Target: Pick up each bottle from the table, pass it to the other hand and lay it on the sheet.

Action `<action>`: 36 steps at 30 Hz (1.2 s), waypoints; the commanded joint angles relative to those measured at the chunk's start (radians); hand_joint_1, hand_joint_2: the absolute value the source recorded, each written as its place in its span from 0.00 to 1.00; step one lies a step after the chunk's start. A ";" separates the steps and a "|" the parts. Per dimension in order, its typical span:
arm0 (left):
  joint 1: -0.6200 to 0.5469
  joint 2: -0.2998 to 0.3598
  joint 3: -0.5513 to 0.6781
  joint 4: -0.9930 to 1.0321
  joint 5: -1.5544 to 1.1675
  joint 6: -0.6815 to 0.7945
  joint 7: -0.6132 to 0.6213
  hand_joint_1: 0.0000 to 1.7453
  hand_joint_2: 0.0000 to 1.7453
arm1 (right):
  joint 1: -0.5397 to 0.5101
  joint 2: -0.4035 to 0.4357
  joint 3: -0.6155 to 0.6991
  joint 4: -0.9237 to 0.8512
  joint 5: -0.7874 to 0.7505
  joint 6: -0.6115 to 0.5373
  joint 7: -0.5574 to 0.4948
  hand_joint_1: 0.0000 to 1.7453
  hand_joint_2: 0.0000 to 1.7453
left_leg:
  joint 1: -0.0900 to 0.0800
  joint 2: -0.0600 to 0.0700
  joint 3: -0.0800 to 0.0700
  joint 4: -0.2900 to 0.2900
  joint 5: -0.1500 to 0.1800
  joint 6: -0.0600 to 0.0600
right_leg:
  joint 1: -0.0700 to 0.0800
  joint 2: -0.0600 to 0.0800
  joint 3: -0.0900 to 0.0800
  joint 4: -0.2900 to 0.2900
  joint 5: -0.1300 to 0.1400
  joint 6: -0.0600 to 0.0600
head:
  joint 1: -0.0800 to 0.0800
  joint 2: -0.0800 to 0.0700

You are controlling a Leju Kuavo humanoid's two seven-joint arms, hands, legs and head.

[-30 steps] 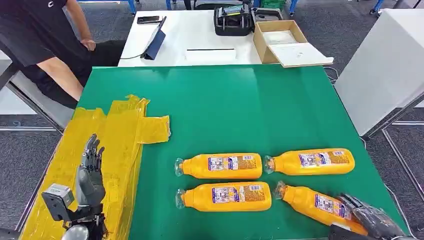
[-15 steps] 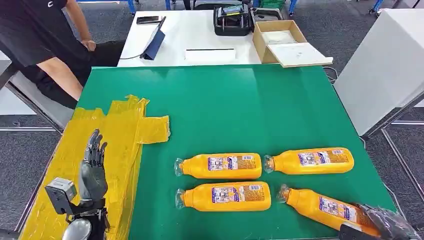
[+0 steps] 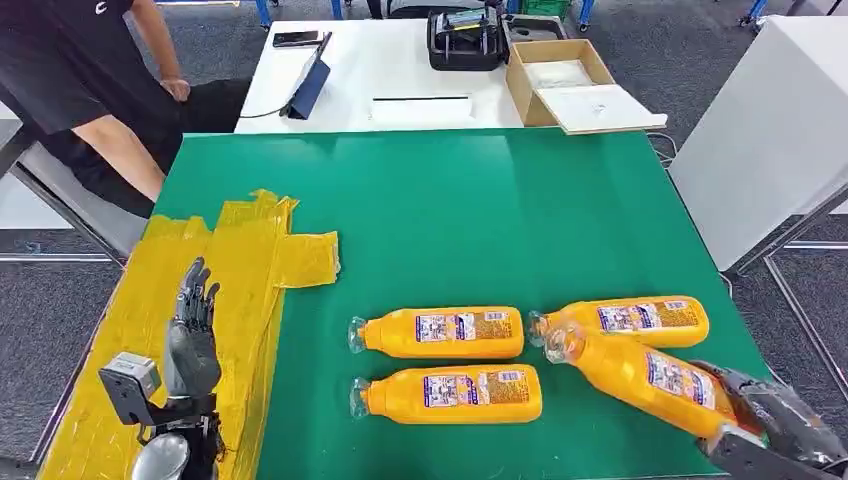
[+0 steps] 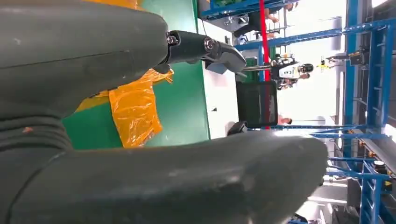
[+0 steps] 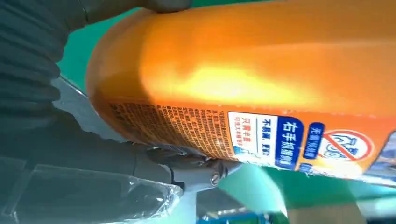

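Note:
My right hand [image 3: 775,418] grips the base of an orange bottle [image 3: 640,374] at the table's near right corner, and the bottle's capped end tilts up off the green table [image 3: 470,220]. In the right wrist view the orange bottle [image 5: 261,88] lies across my palm. Three more orange bottles lie flat: one upper left [image 3: 440,332], one lower left [image 3: 450,392], one upper right [image 3: 625,320]. The yellow sheet [image 3: 240,260] covers the table's left side. My left hand [image 3: 190,335] hovers over the sheet, fingers apart and holding nothing; the left wrist view shows the left hand [image 4: 140,112] close up.
A person in black [image 3: 90,80] sits at the far left corner. Behind the green table stands a white table [image 3: 400,60] with a cardboard box [image 3: 565,80], a black case [image 3: 465,40] and a tablet [image 3: 310,85]. A white panel [image 3: 770,130] stands to the right.
My right hand closed on the near right bottle and lifted it, swinging its capped end up and inward toward the upper right bottle. The left hand shifted slightly over the sheet.

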State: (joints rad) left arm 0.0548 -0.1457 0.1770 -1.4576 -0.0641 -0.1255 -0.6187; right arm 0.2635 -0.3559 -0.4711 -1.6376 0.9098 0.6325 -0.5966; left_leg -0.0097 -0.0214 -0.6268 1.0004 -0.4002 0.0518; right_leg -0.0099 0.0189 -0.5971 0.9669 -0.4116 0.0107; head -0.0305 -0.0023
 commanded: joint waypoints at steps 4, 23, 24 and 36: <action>-0.021 0.011 0.007 0.061 0.002 -0.004 0.001 0.00 0.00 | -0.013 0.084 -0.076 -0.071 -0.005 0.014 -0.008 1.00 1.00 | 0.001 0.001 0.004 0.000 -0.001 -0.004 | 0.001 -0.002 0.004 -0.001 -0.001 -0.001 | 0.000 0.000; -0.073 0.017 -0.054 0.080 -0.010 -0.021 0.001 0.00 1.00 | -0.174 0.166 0.176 -0.079 -0.271 -0.123 -0.070 1.00 1.00 | 0.002 0.007 0.005 -0.001 -0.001 -0.004 | 0.002 0.004 0.005 -0.003 0.002 -0.001 | 0.000 0.000; -0.067 0.013 -0.067 0.061 -0.012 -0.020 0.002 0.00 1.00 | -0.224 0.177 0.259 -0.032 -0.266 -0.177 -0.040 1.00 1.00 | 0.002 0.008 0.004 -0.002 0.000 -0.004 | 0.002 0.006 0.004 -0.003 0.003 -0.001 | 0.000 0.000; -0.120 0.020 -0.145 0.069 -0.006 -0.036 0.021 0.00 1.00 | -0.770 0.241 0.696 0.508 -0.335 -0.365 0.077 1.00 1.00 | 0.002 0.021 0.002 0.000 0.005 -0.004 | 0.001 0.018 0.000 -0.001 0.010 -0.003 | 0.000 0.000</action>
State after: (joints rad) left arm -0.0201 -0.1465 0.0847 -1.4378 -0.0790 -0.1598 -0.6081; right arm -0.1260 -0.1957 -0.0964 -1.5780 0.6180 0.3280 -0.5405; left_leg -0.0086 -0.0145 -0.6283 1.0000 -0.3933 0.0501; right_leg -0.0099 0.0250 -0.5973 0.9678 -0.4047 0.0085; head -0.0309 -0.0023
